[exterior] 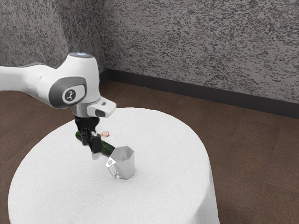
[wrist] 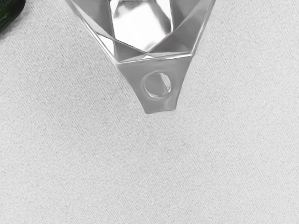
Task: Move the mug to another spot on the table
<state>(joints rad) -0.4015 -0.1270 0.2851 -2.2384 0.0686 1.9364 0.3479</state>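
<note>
The mug's handle (wrist: 157,88), a flat tab with a round hole, lies close under the hand in the wrist view and points back toward the gripper, with the faceted silver mug (wrist: 140,28) behind it.

Starting from the exterior view's left, the white arm (exterior: 42,84) reaches in over the round table (exterior: 177,154). The gripper (exterior: 92,149) hangs low over the cloth with its jaws released, standing apart with nothing between them. Just behind it lies a long dark green thing (exterior: 106,147), perhaps a cucumber, though it is partly hidden. A small pink item (exterior: 106,134) sits a little farther back. To their right the mug stands upright on the cloth near the table's middle, just beside the gripper, with its handle toward the fingers but apart from them.

I judge the task barely begun. The approach looks nearly made, but the mug is not yet gripped or lifted. Closing on it, carrying it and setting it down elsewhere all remain.
</note>
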